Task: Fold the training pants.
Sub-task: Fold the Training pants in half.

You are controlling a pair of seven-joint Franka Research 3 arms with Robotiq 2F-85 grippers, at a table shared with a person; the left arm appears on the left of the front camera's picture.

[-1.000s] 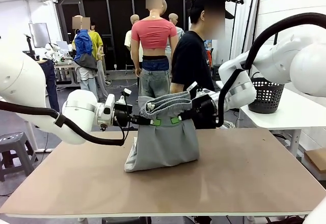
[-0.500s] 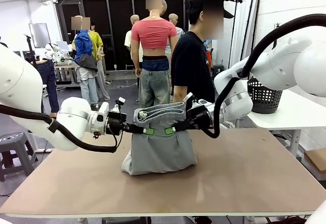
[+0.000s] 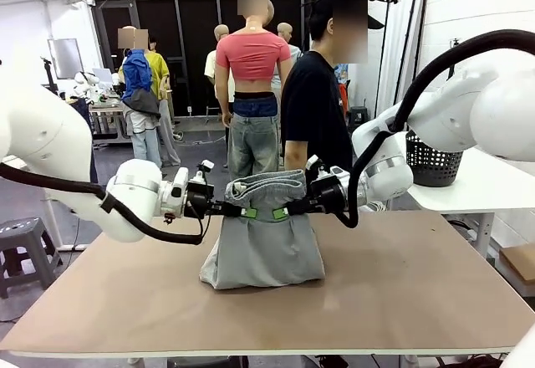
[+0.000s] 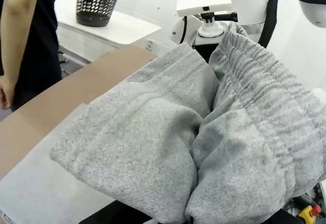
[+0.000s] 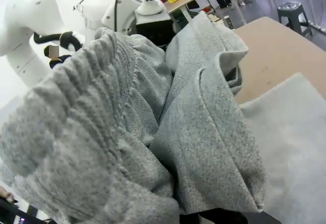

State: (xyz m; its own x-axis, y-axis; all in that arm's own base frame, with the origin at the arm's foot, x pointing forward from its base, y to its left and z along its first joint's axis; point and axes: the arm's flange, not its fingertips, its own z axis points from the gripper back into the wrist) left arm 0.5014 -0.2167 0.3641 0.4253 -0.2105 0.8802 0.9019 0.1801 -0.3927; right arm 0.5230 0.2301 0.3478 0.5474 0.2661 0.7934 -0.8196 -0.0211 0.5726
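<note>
Bare brown tabletop point(image 3: 401, 293), person standing at 12 o'clock edge. Light grey soft jersey training pants point(image 3: 263, 247) hang mid-table, lower part resting on the surface. Left hand point(image 3: 242, 212) pinches cloth at 9 o'clock, right hand point(image 3: 284, 212) at 3; both equally near. Held edge runs 9-to-3, so prob. lay it fwd/back across that line.

White walls, grey stool point(image 3: 23, 232), white side table point(image 3: 468, 186) with black basket point(image 3: 435, 157).
</note>
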